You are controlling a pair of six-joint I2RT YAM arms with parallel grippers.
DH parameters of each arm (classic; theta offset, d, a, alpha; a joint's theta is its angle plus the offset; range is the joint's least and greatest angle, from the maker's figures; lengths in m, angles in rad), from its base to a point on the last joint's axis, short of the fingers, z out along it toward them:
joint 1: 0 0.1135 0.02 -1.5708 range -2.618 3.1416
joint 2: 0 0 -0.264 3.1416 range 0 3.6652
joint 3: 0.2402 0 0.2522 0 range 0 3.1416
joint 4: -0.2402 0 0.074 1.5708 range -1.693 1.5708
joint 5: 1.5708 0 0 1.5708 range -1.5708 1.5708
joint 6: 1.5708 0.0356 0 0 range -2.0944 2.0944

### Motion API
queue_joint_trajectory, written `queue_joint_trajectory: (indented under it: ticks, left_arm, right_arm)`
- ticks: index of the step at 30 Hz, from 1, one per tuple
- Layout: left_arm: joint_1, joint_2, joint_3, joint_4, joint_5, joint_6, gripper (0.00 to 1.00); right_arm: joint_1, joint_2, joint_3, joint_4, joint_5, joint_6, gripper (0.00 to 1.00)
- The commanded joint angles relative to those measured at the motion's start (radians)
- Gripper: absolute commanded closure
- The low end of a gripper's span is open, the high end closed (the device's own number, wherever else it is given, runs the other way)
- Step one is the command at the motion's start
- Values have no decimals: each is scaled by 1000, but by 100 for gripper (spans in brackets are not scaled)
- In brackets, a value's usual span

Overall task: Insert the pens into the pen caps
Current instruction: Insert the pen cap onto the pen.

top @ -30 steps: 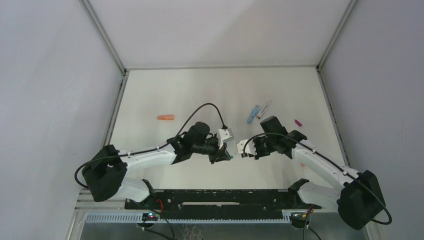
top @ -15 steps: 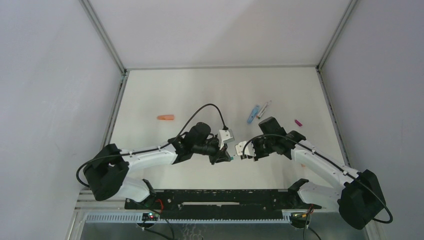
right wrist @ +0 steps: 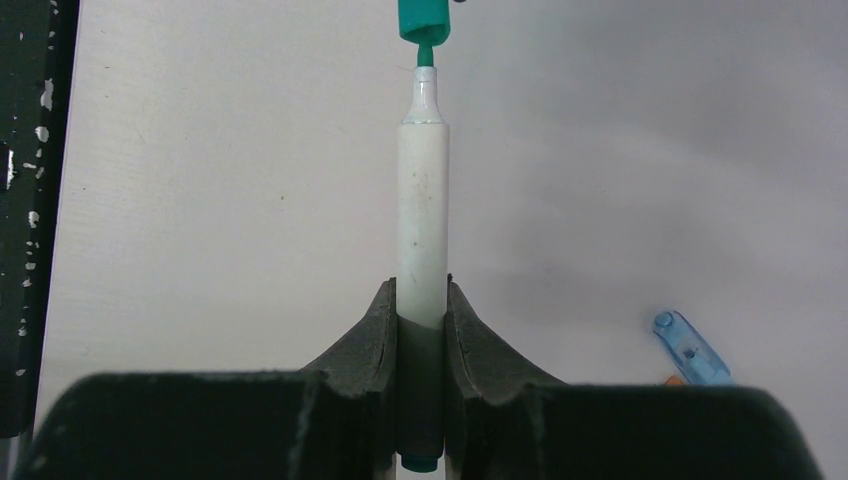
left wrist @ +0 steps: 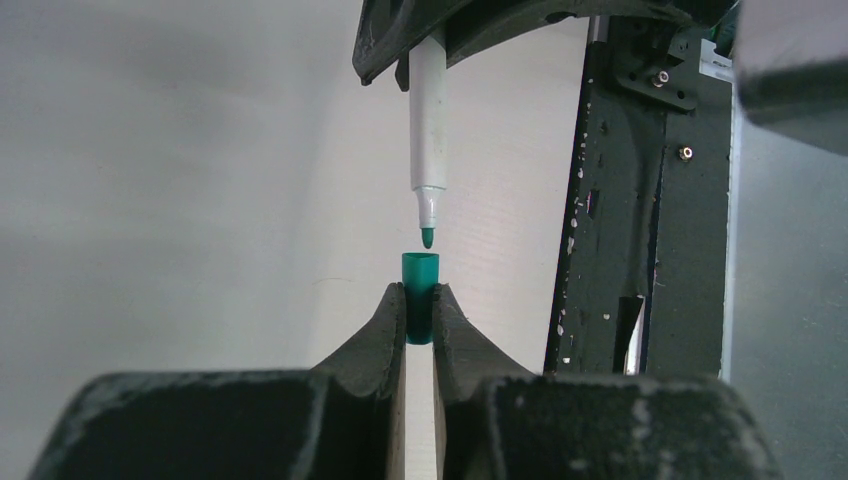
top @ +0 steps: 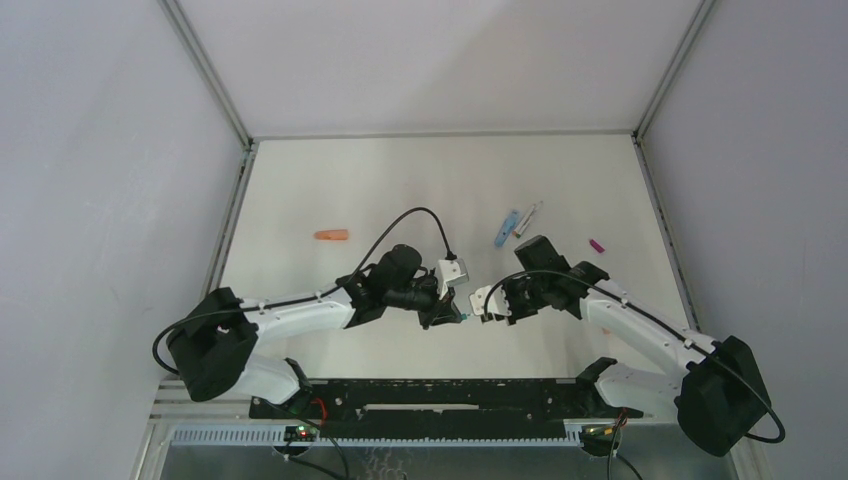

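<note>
My left gripper (left wrist: 420,296) is shut on a short teal pen cap (left wrist: 420,272), whose open mouth points away from the fingers. My right gripper (right wrist: 422,292) is shut on a white pen (right wrist: 423,220) with a teal tip. Pen and cap are lined up end to end above the table, between the two grippers (top: 452,312) (top: 484,304). In the left wrist view the teal tip (left wrist: 427,237) hangs just short of the cap's mouth. In the right wrist view the tip meets the teal cap (right wrist: 424,20).
An orange object (top: 331,235) lies on the table at the left. At the back right lie a light blue flat tool, a second pen (top: 527,219) and a magenta cap (top: 597,244). The black base rail (left wrist: 640,200) runs along the near edge.
My right gripper has moved left with the pen, closing the gap to the teal cap. The left gripper has stayed almost still.
</note>
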Motion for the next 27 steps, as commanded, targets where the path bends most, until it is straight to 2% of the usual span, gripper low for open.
queue_joint_trajectory:
  ticks: [1, 13, 27]
  left_arm:
    - [-4, 10, 42, 31, 11, -15, 100]
    - [-18, 45, 64, 37, 21, -19, 100]
    - [-19, 30, 54, 36, 12, -19, 100]
  right_arm:
    - [19, 9, 2, -9, -2, -13, 100]
    - [49, 25, 2, 0, 14, -7, 100]
    - [18, 18, 2, -1, 30, 3, 100]
